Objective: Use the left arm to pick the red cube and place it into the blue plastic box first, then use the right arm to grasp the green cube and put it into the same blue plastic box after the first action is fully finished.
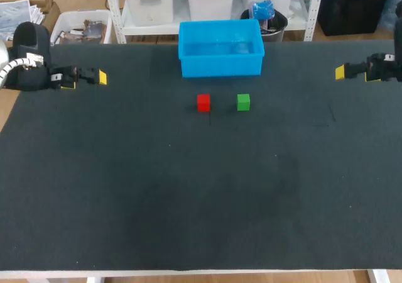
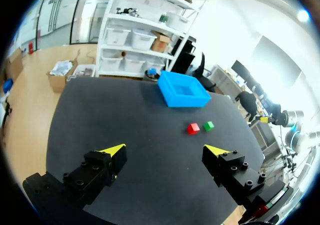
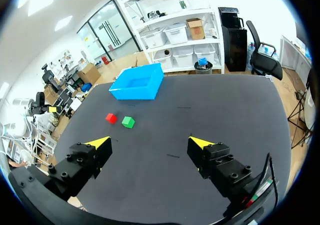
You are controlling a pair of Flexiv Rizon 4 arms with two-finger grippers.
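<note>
Our left gripper (image 2: 166,150) and right gripper (image 3: 150,142) both stand open and empty, well apart from the blue plastic box (image 1: 220,66), and we judge the small red cube (image 1: 203,102) in front of it, beside the small green cube (image 1: 243,102), light, rigid, best pinched across opposite flat faces.

The surface (image 1: 188,195) is covered by a dark, matte mat (image 1: 125,170) that spreads across almost all of it. A pale edge (image 1: 188,274) shows along the near side. A few tiny white specks (image 1: 275,156) dot the mat. Faint thin scratches (image 1: 326,118) mark it towards the right.
</note>
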